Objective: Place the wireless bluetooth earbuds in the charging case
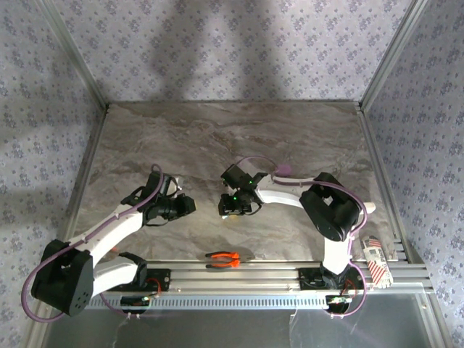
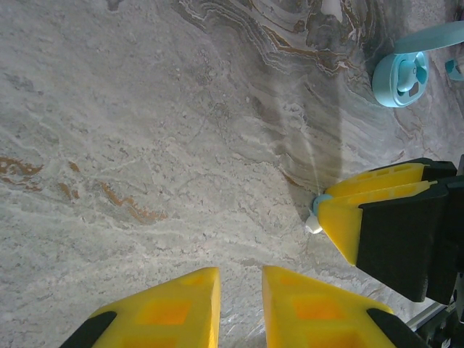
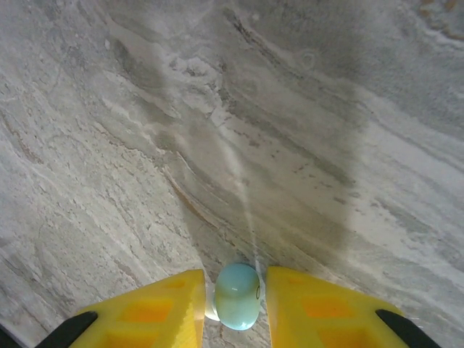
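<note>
A teal earbud [image 3: 238, 297] with a white tip sits between the yellow fingers of my right gripper [image 3: 234, 277], which is still partly open just above the marble tabletop. In the left wrist view the same earbud [image 2: 315, 223] pokes out at the tip of the right gripper [image 2: 324, 204]. The teal charging case [image 2: 401, 76] lies open farther off, its lid [image 2: 435, 36] swung back. My left gripper [image 2: 241, 279] hovers low over bare marble, slightly open, with nothing between its fingers. From above, the left gripper [image 1: 190, 206] and the right gripper [image 1: 229, 209] face each other mid-table.
Orange-handled pliers [image 1: 223, 258] lie near the front rail. A pinkish object [image 1: 283, 169] rests behind the right arm. A small striped box [image 1: 375, 257] sits at the front right. Another teal piece [image 2: 454, 69] shows beside the case. Patterned walls enclose the table.
</note>
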Motion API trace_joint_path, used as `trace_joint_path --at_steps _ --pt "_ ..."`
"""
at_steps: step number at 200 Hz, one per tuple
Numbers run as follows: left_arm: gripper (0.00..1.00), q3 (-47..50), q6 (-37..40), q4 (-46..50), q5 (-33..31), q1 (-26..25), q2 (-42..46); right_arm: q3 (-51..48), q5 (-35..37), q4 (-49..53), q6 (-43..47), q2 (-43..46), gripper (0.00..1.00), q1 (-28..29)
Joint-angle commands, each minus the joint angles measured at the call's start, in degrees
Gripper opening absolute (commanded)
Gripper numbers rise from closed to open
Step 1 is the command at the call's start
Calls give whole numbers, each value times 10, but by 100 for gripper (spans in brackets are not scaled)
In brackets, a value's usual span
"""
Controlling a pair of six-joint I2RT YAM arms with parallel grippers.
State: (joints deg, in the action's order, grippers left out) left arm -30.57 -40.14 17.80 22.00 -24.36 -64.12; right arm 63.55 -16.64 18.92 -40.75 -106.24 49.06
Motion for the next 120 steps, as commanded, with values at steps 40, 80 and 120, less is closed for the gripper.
trace_joint_path --at_steps 40,80,120 --pt "23 6 2 3 16 6 15 23 14 32 -3 -27 27 4" --pt "23 6 2 5 16 5 19 33 22 44 -5 -40 23 5" --pt "23 5 2 7 16 5 20 38 34 53 -6 -28 18 7"
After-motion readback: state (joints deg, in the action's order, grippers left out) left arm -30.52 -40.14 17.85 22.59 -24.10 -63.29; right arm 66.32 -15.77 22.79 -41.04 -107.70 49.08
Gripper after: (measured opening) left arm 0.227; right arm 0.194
